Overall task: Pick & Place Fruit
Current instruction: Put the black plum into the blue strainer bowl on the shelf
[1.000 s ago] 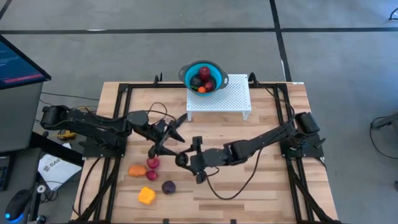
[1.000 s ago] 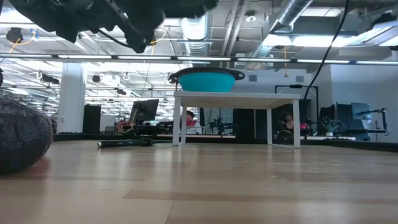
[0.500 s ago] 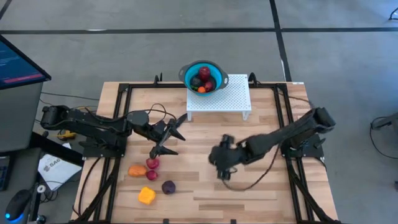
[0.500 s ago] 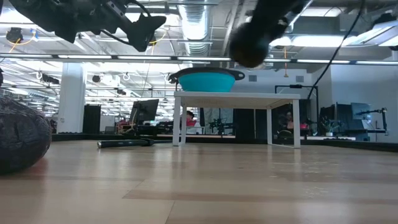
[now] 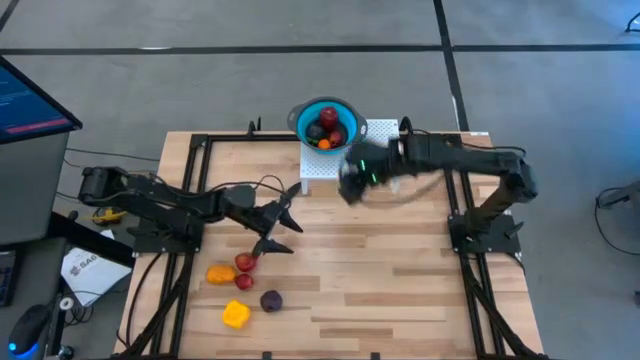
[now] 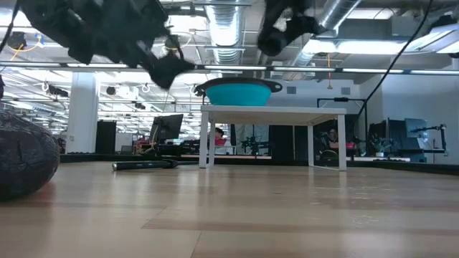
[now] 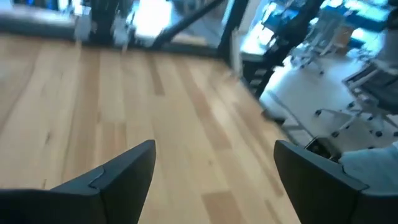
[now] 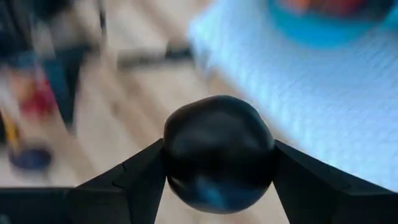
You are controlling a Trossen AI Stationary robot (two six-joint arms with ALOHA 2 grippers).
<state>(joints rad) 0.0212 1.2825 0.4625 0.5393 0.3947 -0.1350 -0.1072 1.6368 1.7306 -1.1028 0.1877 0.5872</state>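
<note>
My right gripper [image 5: 352, 180] is raised beside the middle of the white stand's near edge, shut on a dark purple fruit [image 8: 217, 160]. The blue bowl [image 5: 327, 122] stands on that stand with red, dark and orange fruits inside. My left gripper [image 5: 276, 230] is open and holds nothing, above the wood just right of two red fruits [image 5: 244, 270]. An orange fruit [image 5: 220, 273], a purple fruit [image 5: 270, 300] and the blocky yellow one [image 5: 236, 315] lie on the table nearby. In the left wrist view the left gripper [image 7: 214, 165] shows only bare boards between its fingers. My right gripper pinches the dark purple fruit [image 8: 217, 186] between its two fingers [image 8: 140, 180], one on each side of its round body. The fruit is lifted clear of the table, beside the stand's edge and above the bowl's rim in the low view [image 6: 275, 39].
A slim black knife [image 6: 143, 165] lies on the table left of the stand's legs. A big dark fruit [image 6: 25, 161] sits close to the low camera. Black frame rails [image 5: 195, 190] run along both table sides. The table's near right part is bare wood.
My right gripper, shut on the dark fruit, has swung fast from the table's middle near the loose fruits, up and toward the far edge, to the white stand beside the bowl. My left gripper has moved down toward the table, closer to the red fruits, and stays open.
</note>
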